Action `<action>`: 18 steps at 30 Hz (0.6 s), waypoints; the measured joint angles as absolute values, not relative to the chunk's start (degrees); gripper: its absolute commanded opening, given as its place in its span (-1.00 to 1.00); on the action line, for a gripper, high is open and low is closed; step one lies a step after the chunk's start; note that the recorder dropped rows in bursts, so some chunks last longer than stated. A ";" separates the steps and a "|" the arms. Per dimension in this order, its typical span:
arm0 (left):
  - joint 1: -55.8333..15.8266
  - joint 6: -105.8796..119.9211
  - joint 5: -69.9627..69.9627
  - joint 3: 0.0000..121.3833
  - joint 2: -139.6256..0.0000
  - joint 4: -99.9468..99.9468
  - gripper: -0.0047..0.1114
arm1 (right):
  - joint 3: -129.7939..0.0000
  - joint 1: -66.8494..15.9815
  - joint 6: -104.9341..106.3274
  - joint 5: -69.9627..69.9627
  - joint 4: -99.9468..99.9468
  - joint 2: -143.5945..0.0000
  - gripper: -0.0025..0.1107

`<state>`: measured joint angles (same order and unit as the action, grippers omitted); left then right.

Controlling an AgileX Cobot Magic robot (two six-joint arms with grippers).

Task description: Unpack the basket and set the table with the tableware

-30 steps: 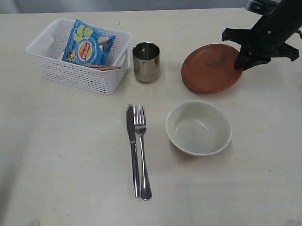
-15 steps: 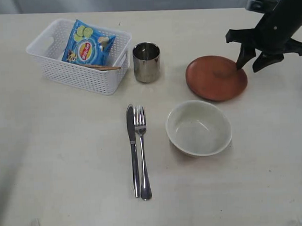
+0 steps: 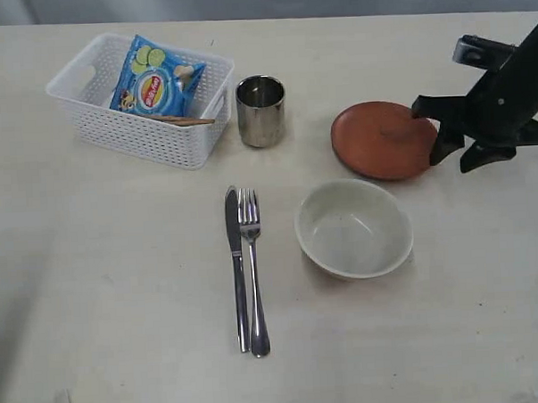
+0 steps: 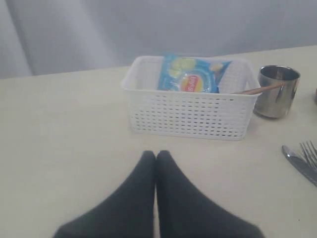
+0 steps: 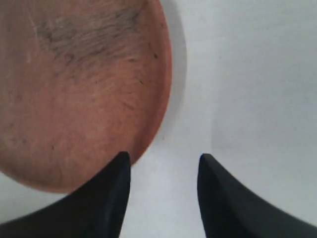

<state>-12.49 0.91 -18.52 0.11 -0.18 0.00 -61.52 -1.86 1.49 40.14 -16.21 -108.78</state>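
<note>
Since a second ago the plate (image 3: 384,140) has shifted slightly toward the bowl (image 3: 353,228) and now lies flat on the counter (image 3: 120,261). The right pincer (image 3: 455,156) has come off it and sits just past its right rim, partly open and holding nothing, which looks like a release after setting the plate in place. The left pincer (image 4: 156,159) waits closed and empty, facing the basket (image 4: 190,116), probably ready for the next pick. Laid out are one plate, one bowl, one cup (image 3: 261,110) beside the basket, and one knife (image 3: 237,265) touching one fork (image 3: 252,274), paired as a place setting. Inside the basket remain one chip bag (image 3: 156,77) and a wooden stick (image 3: 187,121); whether that is a spoon, chopsticks or both is unclear.
</note>
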 measured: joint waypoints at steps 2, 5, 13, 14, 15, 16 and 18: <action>-12.49 0.91 -18.52 0.11 -0.18 0.00 -0.92 | -61.52 -1.86 2.51 36.95 -19.75 -111.28 -0.21; -12.49 0.91 -18.52 0.11 -0.18 0.00 -0.92 | -61.65 -1.86 5.68 33.37 -24.81 -113.40 -0.21; -12.49 0.91 -18.52 0.11 -0.18 0.00 -0.92 | -65.49 -2.21 9.34 31.62 -30.15 -115.58 -0.21; -12.49 0.91 -18.52 0.11 -0.18 0.00 -0.92 | -65.77 -2.44 9.45 31.49 -30.31 -115.58 -0.21; -12.49 0.91 -18.52 0.11 -0.18 0.00 -0.92 | -66.24 -2.57 9.65 31.39 -30.31 -115.58 -0.21; -12.49 0.91 -18.52 0.11 -0.18 0.00 -0.92 | -66.68 -2.70 9.94 31.39 -30.46 -115.58 -0.21; -12.49 0.91 -18.52 0.11 -0.18 0.00 -0.92 | -67.68 -2.83 9.94 31.66 -30.60 -115.58 -0.21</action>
<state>-12.49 0.91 -18.52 0.11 -0.18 0.00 -67.68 -2.83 9.94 31.66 -30.60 -115.58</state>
